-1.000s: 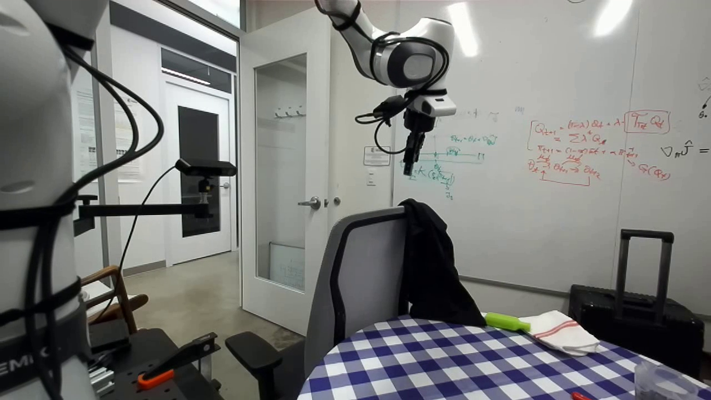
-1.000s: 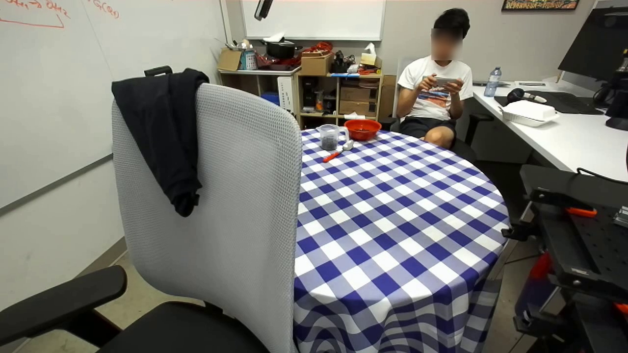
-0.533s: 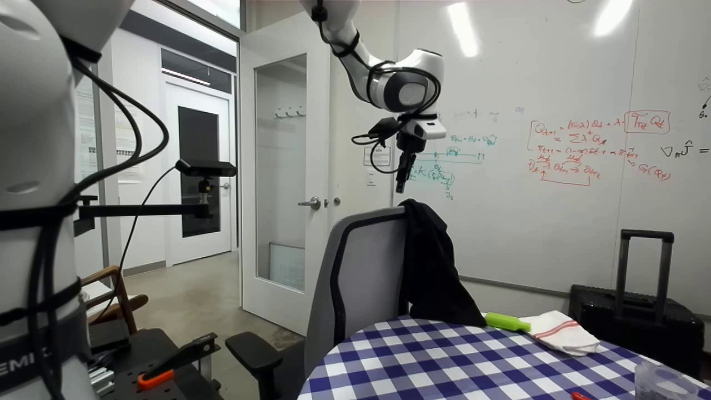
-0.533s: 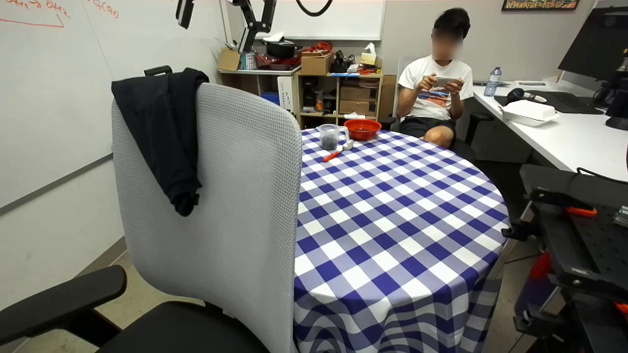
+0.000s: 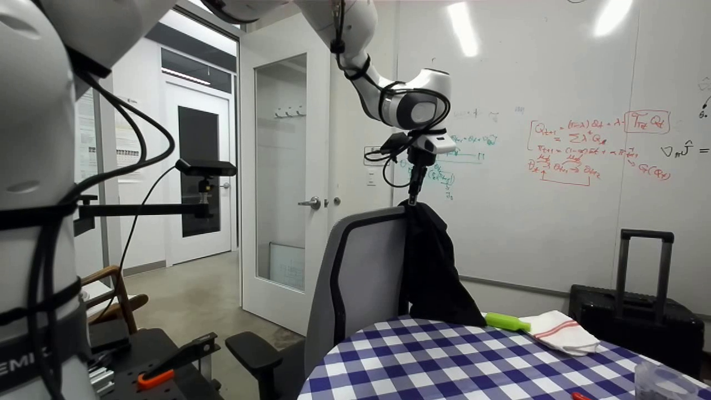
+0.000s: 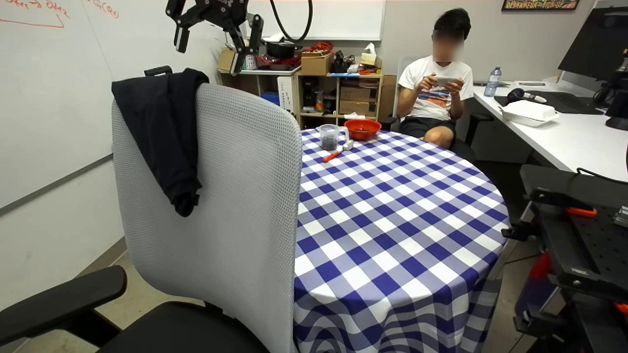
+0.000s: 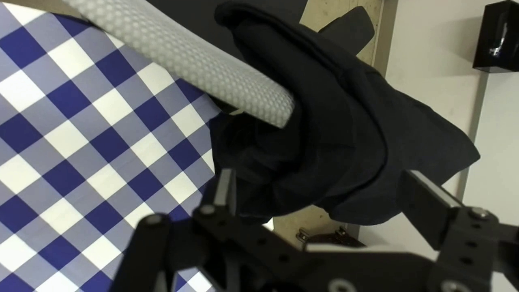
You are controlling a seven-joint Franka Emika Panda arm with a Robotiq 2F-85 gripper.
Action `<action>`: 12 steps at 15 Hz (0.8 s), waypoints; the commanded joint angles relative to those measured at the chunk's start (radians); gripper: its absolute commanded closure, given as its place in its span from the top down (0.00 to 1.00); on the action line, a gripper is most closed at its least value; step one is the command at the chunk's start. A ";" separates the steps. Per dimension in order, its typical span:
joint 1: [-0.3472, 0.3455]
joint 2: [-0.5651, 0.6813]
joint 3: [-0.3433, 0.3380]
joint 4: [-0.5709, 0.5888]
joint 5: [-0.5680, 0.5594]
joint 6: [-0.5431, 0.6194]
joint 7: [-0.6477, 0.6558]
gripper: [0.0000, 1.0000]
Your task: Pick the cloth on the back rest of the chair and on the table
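Note:
The black cloth hangs over the top of the chair's grey back rest; the cloth (image 5: 436, 266) and back rest (image 5: 369, 272) show in both exterior views, as cloth (image 6: 164, 127) and back rest (image 6: 240, 196). The cloth's lower end reaches the edge of the checkered table (image 5: 400, 366). My gripper (image 5: 412, 197) is by the cloth's top edge. An exterior view shows my gripper (image 6: 210, 53) open, with a gap above the cloth. In the wrist view the open fingers (image 7: 324, 190) stand apart with the cloth (image 7: 344, 134) beyond them; nothing is held.
On the table are a green bottle-like item (image 5: 508, 322), a white towel with red stripes (image 5: 564, 334), a measuring cup (image 6: 329, 137), a red-handled utensil (image 6: 334, 155) and a red bowl (image 6: 362, 130). A black suitcase (image 5: 639, 328) stands by the whiteboard (image 5: 555, 222). A person (image 6: 434, 93) sits behind.
My gripper has come down toward the cloth's top. Both fingers now show in an exterior view where only one tip showed a second ago. The cloth and chair have not moved.

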 commanded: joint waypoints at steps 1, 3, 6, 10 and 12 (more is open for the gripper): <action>0.011 0.079 -0.010 0.118 -0.035 -0.010 0.050 0.90; 0.020 0.082 -0.009 0.122 -0.043 -0.003 0.066 0.68; 0.026 0.092 -0.009 0.136 -0.057 -0.002 0.085 0.44; 0.029 0.099 -0.008 0.148 -0.063 -0.001 0.099 0.14; 0.029 0.100 -0.009 0.150 -0.067 -0.001 0.102 0.01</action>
